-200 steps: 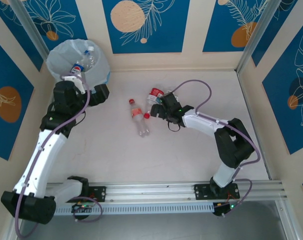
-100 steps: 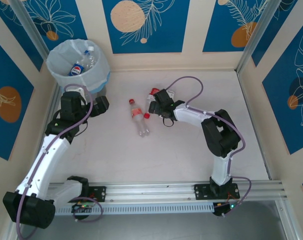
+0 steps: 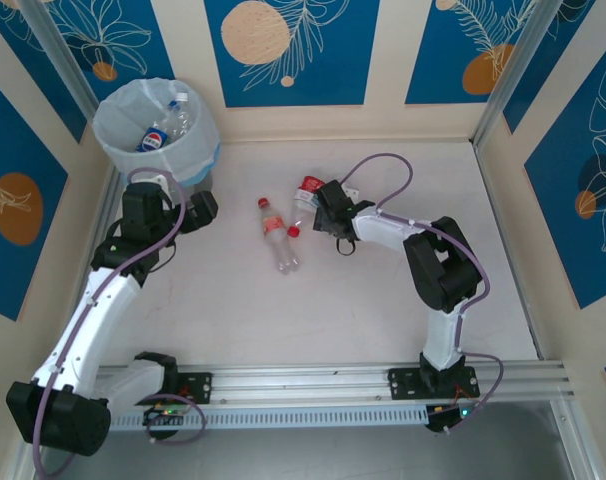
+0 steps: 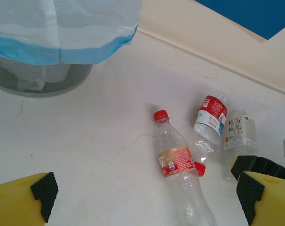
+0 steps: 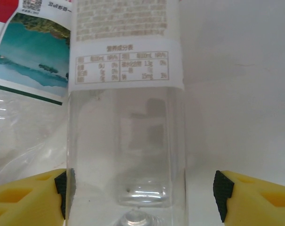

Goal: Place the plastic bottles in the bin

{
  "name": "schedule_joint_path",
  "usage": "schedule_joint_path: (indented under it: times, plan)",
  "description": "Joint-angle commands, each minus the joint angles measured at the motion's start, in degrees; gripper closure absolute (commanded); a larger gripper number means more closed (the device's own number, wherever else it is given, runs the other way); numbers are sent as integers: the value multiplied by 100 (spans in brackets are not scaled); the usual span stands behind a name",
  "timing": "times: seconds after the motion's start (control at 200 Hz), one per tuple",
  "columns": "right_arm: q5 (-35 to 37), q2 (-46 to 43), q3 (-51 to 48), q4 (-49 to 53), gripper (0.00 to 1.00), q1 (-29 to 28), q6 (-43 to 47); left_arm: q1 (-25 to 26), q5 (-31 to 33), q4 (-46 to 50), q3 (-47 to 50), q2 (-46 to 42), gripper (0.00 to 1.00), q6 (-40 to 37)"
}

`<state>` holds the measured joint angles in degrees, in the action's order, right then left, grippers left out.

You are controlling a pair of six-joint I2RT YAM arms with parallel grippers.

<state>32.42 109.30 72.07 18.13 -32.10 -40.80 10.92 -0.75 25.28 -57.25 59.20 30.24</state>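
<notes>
**Three bottles loose on the table, one between my right jaws**

Blue-and-cream panelled walls box in a pale table (image 3: 383, 300). The grey bin (image 3: 205, 150), with its white liner (image 4: 62, 28), stands ahead and to the left of my left gripper (image 4: 145, 195). That gripper's jaws stand wide and hold nothing. Two bottles (image 3: 161, 128) already lie inside the bin.

Three more lie on the table, ahead and to the right of those left jaws. They are a red-capped bottle (image 4: 178, 165), a crumpled red-labelled bottle (image 4: 209, 117) and a white-labelled bottle (image 4: 237, 136).

My right gripper (image 5: 142, 188) straddles the white-labelled bottle (image 5: 126, 141). Its left pad is at the bottle's wall and its right pad stands off with bare table between, so nothing is gripped yet. The red-labelled bottle (image 5: 29, 56) lies just outside the left pad.

I judge the white-labelled bottle empty, so it will be light, thin-walled and slick, and it will buckle under a hard squeeze. The clear barrel below the label, square between the pads, looks the best hold.
</notes>
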Motion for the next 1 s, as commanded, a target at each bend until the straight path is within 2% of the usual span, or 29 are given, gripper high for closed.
schedule_joint_path:
  times: [0.0, 0.21, 0.515, 0.995]
  plan:
    - [71, -148, -28, 68, 20, 1, 268, 22, 58, -180, 48, 89, 1, 147]
    - [-504, 131, 28, -280, 29, 133, 502, 21, 49, -160, 23, 125, 1, 174]
    - [-539, 458, 190, -69, 29, 117, 467, 16, 137, -66, 21, 81, 1, 144]
    - [-421, -3, -65, -239, 55, 10, 872, 18, 84, -40, -20, 219, 1, 92]
